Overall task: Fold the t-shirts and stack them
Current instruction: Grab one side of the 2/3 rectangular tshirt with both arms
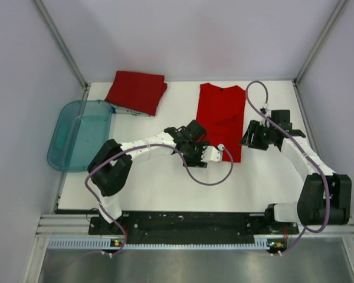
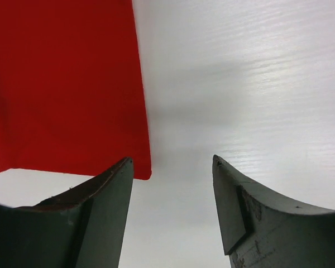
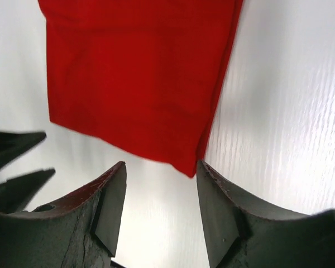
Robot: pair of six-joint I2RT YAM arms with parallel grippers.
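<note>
White tabletop (image 1: pixel 165 183) fills the cell between pale grey walls, and both arms reach out over it to a long red t-shirt (image 1: pixel 221 115) that lies flat as a narrow strip, its collar end away from the bases. The left gripper (image 1: pixel 199 152) hovers at the strip's near left corner, jaws spread wide and gripping nothing. In its wrist view the fingers (image 2: pixel 95 212) frame bare white table, with the cloth's corner just ahead of one fingertip and the rest of the red fabric stretching away beyond that side. The right gripper (image 1: pixel 248 140) sits just off the strip's right edge, close to the near right corner, and it too is spread apart and empty. From its wrist camera the shirt's corner points down into the gap between the two fingertips, close to one of them (whether it touches cannot be told). Two dark pointed shapes show at the left edge of that view. A second, folded red t-shirt (image 1: pixel 135 91) rests well beyond the left gripper and off to its left, by the far wall. A translucent teal tub (image 1: pixel 76 138) lies further to that gripper's left, at the table's left edge.
</note>
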